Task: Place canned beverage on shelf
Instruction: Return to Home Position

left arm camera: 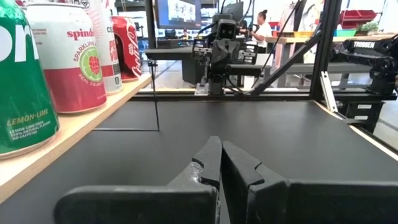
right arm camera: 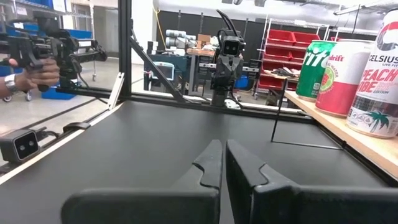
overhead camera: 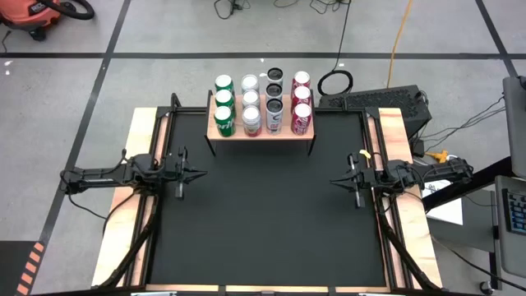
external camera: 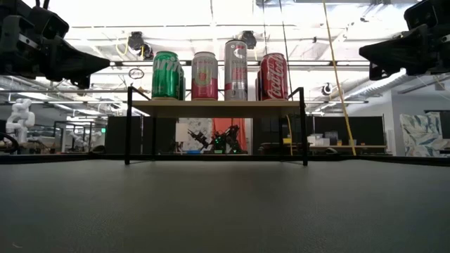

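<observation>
— Fingers (left arm camera: 208,158) of my left hand (left arm camera: 219,142) fill that wrist view's foreground, pressed together on nothing. My right hand (right arm camera: 222,144) looks alike: tips closed, empty.

— Where do they sit?

— From above, each hovers at its own side of the black surface (overhead camera: 263,230), well apart from the shelf (overhead camera: 279,135) at the far edge.

— And the cans (overhead camera: 251,103)?

— Low view gives me four fronts only: green can (external camera: 166,74), pink-and-white can (external camera: 204,74), tall silver can (external camera: 235,69), red can (external camera: 273,76). The high view alone shows three deep per column, twelve upright on the wooden top.

— Anything else?

— My right wrist view catches a person's hand (right arm camera: 28,73) beyond the surface.
</observation>
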You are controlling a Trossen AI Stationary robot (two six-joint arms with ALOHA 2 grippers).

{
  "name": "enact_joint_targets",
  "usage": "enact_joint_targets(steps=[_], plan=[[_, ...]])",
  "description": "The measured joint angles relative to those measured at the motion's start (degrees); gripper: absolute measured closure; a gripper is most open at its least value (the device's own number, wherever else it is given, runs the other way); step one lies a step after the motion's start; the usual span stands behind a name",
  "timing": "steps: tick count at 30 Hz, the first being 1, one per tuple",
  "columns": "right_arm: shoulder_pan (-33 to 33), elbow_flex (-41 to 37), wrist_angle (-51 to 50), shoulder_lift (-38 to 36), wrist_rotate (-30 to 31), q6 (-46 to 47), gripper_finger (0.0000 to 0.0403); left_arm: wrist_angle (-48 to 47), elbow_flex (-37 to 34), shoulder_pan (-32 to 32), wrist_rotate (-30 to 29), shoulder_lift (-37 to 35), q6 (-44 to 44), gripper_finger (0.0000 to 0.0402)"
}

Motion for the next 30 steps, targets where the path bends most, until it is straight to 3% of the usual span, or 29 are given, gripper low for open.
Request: enact_joint_targets(steps=[30], plan=[[0.0, 0.4, -0.4, -0.2, 2.1, -0.3, 0.0403, 0.0, 0.0, 0.2, -0.4, -0.9, 0.4, 0.0391]])
